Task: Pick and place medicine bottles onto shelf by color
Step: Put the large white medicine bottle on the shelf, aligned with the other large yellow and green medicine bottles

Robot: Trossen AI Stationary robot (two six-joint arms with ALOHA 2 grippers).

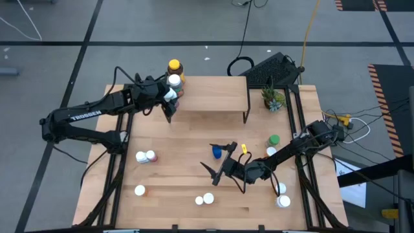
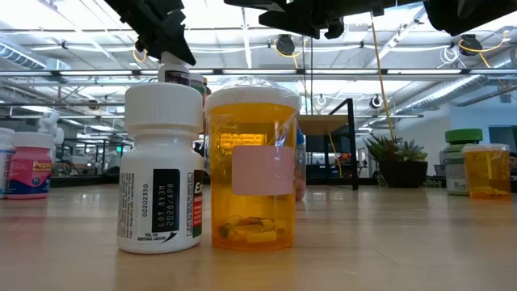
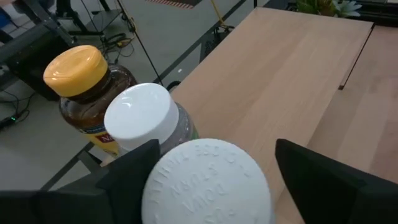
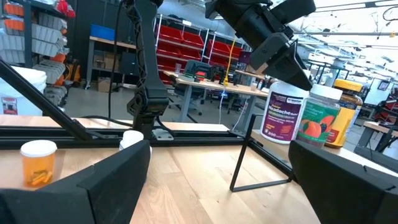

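Observation:
The shelf [image 1: 213, 94] stands at the table's far side. On its left end stand a yellow-capped brown bottle [image 3: 84, 93], a white-capped bottle with a green label [image 3: 142, 115] and a white-capped bottle with a purple label [image 4: 285, 115]. My left gripper [image 1: 169, 102] slants in from the left and is opening around this last bottle's cap. My right gripper [image 4: 217, 180] is held open well above the table's middle, pointing left, with nothing between its fingers. A blue bottle [image 1: 216, 153] stands close by it. My left gripper has the purple-labelled bottle's white cap [image 3: 205, 183] between its two fingers, which come in from the left at a slant, one on either side of the cap's rim. The bottle stands upright with its base on the shelf's left end [image 4: 273, 142].
Loose bottles stand about the table: a pair at the left [image 1: 145, 156], a white and an orange one at the near edge [image 1: 204, 200], a green-capped one [image 1: 274, 139] and white-capped ones [image 1: 282, 195] at the right. A potted plant [image 1: 273, 98] stands right of the shelf.

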